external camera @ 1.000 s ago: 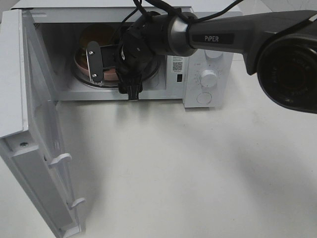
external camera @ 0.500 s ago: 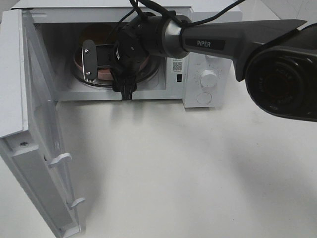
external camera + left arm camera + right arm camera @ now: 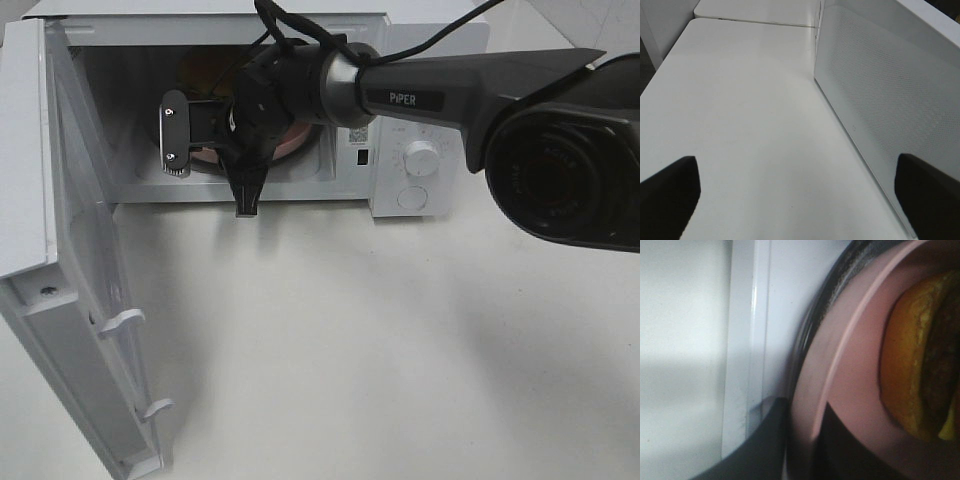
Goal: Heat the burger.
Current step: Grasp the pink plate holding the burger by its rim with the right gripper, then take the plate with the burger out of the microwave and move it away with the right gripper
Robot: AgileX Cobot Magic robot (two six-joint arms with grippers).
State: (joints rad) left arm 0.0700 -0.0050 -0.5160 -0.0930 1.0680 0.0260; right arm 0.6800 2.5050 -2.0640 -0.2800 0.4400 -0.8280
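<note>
- At the far left of the exterior high view, the microwave door [image 3: 60,300] hangs wide open; the left wrist view shows its perforated panel [image 3: 890,100] beside the white table [image 3: 740,125], and two dark fingertips [image 3: 667,195] stand spread apart, gripping nothing.
- In the upper middle, inside the microwave [image 3: 400,120], the right gripper [image 3: 205,135] clasps the pink plate [image 3: 850,390] by its rim.
- On that plate sits the burger [image 3: 920,365], mostly hidden behind the arm.
</note>
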